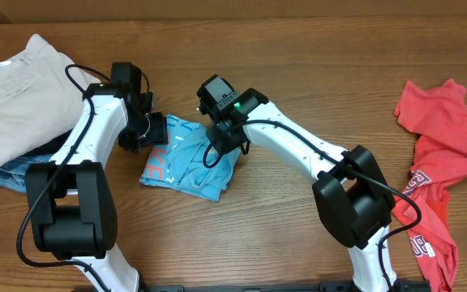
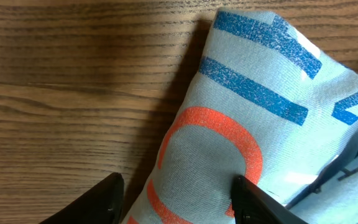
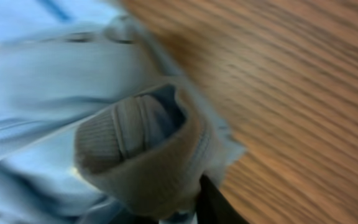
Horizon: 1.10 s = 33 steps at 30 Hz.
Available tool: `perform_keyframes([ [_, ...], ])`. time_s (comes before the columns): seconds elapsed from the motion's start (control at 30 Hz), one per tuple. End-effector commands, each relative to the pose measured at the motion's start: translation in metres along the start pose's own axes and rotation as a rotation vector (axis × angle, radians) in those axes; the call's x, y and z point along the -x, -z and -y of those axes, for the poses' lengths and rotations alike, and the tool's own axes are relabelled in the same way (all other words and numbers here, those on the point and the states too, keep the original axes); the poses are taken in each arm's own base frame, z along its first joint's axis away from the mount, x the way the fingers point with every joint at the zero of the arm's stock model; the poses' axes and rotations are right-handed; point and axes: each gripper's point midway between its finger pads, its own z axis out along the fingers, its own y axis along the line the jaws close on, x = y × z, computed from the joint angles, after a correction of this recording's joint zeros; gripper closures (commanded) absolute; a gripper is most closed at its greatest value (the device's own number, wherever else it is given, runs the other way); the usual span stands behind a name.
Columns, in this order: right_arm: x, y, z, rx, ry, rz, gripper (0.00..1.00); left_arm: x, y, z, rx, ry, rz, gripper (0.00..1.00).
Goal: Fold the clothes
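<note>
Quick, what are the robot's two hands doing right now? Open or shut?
Left gripper: open, straddling the blue T-shirt edge.
Right gripper: nearly shut; picture blurred, shirt collar bunched against its finger.

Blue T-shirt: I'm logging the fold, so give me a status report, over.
Left gripper open, straddling edge of blue T-shirt. Right gripper at its collar, grip blurred. Shirt partly folded, rumpled. Red T-shirt, beige pile well aside.
</note>
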Motion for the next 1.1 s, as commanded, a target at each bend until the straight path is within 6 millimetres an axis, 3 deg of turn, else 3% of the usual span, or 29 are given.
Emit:
perform_keyframes([
  [0.0,0.0,-0.007,0.041,-0.143,-0.1,0.0,0.82,-0.004,-0.004,-0.002,-0.002,0.022,-0.018,0.42],
  [0.1,-0.002,-0.007,0.067,-0.16,-0.165,-0.005,0.8,-0.005,-0.004,-0.002,-0.001,0.022,-0.021,0.44],
  [0.17,-0.005,-0.007,0.078,-0.153,-0.192,-0.019,0.67,-0.005,-0.004,-0.002,-0.001,0.022,-0.022,0.45],
  [0.33,-0.017,-0.007,0.083,-0.082,-0.233,-0.072,0.54,-0.004,-0.004,-0.002,-0.002,0.022,-0.016,0.44],
  [0.5,-0.02,0.001,0.064,0.018,-0.233,-0.099,0.51,-0.004,-0.004,-0.002,-0.002,0.022,-0.017,0.44],
  [0.8,-0.009,0.049,0.002,0.272,-0.183,-0.055,0.5,-0.004,-0.004,-0.002,-0.002,0.022,-0.016,0.42],
  [1.07,-0.011,0.059,-0.046,0.427,-0.113,-0.069,0.51,-0.003,-0.004,-0.002,-0.002,0.022,-0.015,0.42],
])
